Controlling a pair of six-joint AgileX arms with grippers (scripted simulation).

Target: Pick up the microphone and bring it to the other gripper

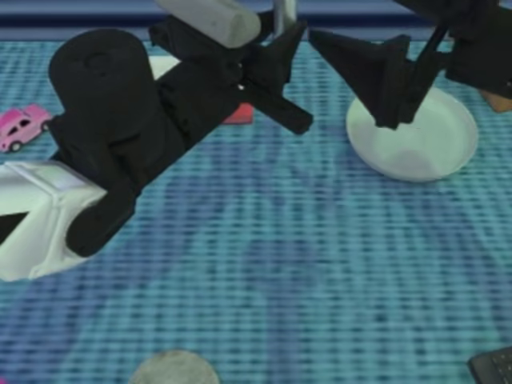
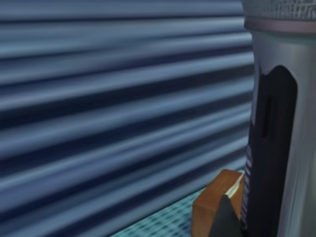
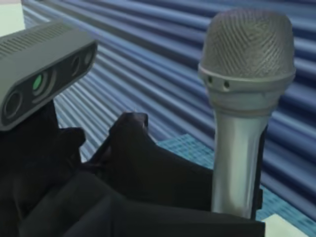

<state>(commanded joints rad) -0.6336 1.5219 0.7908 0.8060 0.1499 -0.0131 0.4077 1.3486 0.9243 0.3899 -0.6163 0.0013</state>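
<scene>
Holding the microphone (image 3: 245, 98) upright near the top centre of the top view, the left tool (image 1: 276, 60) has its fingers clamped on the handle, head up, presumably so the shaft stays free to take. Right of it, the right tool (image 1: 384, 88) hangs spread and empty over a white plate (image 1: 448, 152).

Simulated tabletop (image 1: 320, 264) — rendered blue weave

The microphone (image 3: 245, 103) shows rough metal mesh above a smooth satin body; the matt black pincer (image 3: 148, 173) beside it looks plastic.
</scene>
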